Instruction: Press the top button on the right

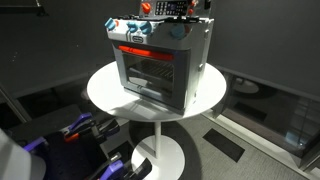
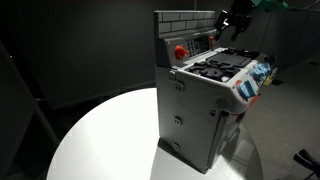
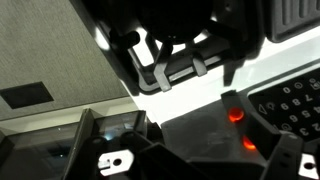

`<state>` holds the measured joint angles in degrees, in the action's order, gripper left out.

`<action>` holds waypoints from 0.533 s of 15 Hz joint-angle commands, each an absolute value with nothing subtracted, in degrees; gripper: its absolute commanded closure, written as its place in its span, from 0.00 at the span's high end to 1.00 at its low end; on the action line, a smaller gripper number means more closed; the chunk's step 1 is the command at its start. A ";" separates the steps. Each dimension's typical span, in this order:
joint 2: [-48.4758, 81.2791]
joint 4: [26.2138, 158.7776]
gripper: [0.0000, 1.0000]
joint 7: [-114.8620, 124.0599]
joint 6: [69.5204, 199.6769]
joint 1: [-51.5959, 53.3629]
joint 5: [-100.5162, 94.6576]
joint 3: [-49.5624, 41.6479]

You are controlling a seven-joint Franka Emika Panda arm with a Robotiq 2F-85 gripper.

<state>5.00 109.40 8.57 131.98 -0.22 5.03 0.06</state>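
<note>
A grey toy stove (image 1: 160, 62) stands on a round white table (image 1: 105, 90); it also shows in an exterior view (image 2: 205, 110). Its upright back panel (image 2: 185, 22) carries a red knob (image 2: 180, 50). My gripper (image 2: 230, 24) hovers at the right end of that panel, above the stove top, and also shows in an exterior view (image 1: 183, 9). In the wrist view two small glowing red buttons sit one above the other, the upper (image 3: 232, 113) and the lower (image 3: 248, 148), just ahead of my gripper (image 3: 200, 166). The jaws look open and empty.
The stove front has an oven window (image 1: 145, 70) and coloured knobs (image 1: 137, 33). Burners (image 2: 222, 66) cover the stove top. The white table edge (image 2: 90, 140) drops to a dark floor, with dark gear (image 1: 85, 135) beside the pedestal.
</note>
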 commanded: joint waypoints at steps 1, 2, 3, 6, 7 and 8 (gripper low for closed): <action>7.81 105.13 1.00 9.06 130.46 -0.05 5.40 0.00; 8.35 104.46 1.00 8.79 130.44 -0.08 5.60 0.01; 9.01 103.67 1.00 8.36 130.57 -0.10 5.74 0.05; 10.20 102.12 1.00 8.10 130.61 0.00 5.29 0.10; 10.03 102.07 1.00 7.92 130.08 0.01 5.46 0.16; 9.66 102.21 1.00 7.86 129.36 0.07 5.27 0.18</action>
